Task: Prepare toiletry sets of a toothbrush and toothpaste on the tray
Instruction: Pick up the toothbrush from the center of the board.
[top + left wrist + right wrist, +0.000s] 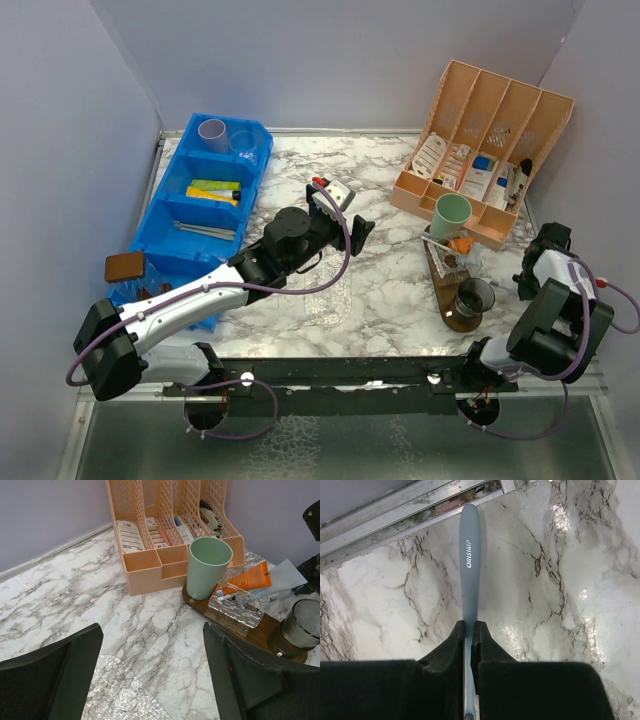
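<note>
Now your right tool (471, 630) clamps the toothbrush (469, 555); left tool (150, 655) wide, empty. Next: stand it in the dark cup (473, 296).

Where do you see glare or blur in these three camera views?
Top external: even, soft light, everything sharp. Left wrist: mint green plastic cup crisp, left end effector close and slightly soft. Right wrist: bright glare patches on the white marble tabletop, grey toothbrush handle sharp, lettering legible.

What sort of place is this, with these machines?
Probably a robot test booth: a left arm and right arm mounted at the edge of a marble-patterned table, plain walls around it, and toiletries sorted in a blue bin and a peach organiser.
</note>
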Available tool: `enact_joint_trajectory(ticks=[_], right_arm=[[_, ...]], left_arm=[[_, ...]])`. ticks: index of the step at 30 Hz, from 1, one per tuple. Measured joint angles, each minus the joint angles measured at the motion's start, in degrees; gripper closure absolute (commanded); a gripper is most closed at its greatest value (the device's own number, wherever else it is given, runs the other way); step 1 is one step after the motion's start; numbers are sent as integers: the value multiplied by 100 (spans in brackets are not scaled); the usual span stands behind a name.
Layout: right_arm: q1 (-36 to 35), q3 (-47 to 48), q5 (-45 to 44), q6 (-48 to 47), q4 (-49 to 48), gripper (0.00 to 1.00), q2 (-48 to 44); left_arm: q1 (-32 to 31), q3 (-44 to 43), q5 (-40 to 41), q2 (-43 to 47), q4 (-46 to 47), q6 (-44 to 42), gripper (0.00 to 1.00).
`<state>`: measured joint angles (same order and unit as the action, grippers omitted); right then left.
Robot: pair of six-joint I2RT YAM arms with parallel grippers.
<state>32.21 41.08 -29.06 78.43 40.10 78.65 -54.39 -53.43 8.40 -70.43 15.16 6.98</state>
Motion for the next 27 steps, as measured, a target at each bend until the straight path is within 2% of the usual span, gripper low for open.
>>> enact_joint_trajectory(ticks=[15, 27], right_arm=[[0, 142, 26, 87, 236, 99, -555], [0, 706, 313, -190, 267, 99, -1143]], left_arm=[[0, 0, -2, -74, 2, 17, 15], [0, 0, -7, -101, 2, 42, 15]])
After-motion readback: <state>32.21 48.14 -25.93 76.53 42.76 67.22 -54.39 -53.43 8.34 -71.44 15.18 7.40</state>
